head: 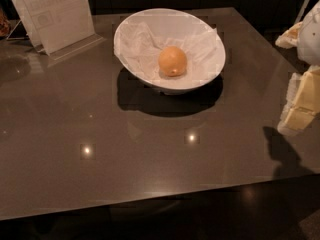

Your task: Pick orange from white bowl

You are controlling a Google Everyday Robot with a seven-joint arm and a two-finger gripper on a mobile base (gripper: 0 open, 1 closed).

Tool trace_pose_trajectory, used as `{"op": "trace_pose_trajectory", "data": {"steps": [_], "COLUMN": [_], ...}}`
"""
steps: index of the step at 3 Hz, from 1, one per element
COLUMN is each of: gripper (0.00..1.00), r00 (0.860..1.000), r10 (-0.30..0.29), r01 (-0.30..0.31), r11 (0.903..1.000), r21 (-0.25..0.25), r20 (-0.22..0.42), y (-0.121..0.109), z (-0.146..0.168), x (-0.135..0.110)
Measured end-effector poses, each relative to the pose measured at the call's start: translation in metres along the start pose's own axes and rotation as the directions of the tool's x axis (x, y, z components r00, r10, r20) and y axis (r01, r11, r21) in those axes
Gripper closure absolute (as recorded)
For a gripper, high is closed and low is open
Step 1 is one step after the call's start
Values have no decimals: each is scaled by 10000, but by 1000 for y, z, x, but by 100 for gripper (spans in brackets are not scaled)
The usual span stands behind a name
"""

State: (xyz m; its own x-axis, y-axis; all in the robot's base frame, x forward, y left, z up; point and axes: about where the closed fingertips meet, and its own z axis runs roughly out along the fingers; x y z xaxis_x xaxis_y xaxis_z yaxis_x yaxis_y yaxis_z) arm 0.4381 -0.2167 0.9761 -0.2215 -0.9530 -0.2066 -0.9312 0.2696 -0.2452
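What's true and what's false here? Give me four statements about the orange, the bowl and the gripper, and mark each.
The orange lies in the white bowl. True.
The gripper holds the orange. False: it is at the view's right edge, apart from the bowl.
A clear sign stand stands on the table, far left of the bowl. True.
The bowl is lined with blue cloth. False: crumpled white paper.

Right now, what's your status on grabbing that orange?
Gripper at view's right, apart from white bowl. Orange inside it, on crumpled paper. Path unobstructed; sign stand far left.
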Motion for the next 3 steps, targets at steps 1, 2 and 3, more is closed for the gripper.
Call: {"op": "trace_pose_trajectory", "data": {"steps": [1, 2, 3], "gripper": [0, 0, 0], "r00": [10000, 9997, 9953], "r10": [1, 80, -414], "r01": [-1, -80, 420], "r11": [10000, 10000, 9991], "r21": [0, 13, -47], "r20": [2, 218, 870], "y": [0, -8, -32], "z": [0, 1, 7], "x": [0, -5, -35]}}
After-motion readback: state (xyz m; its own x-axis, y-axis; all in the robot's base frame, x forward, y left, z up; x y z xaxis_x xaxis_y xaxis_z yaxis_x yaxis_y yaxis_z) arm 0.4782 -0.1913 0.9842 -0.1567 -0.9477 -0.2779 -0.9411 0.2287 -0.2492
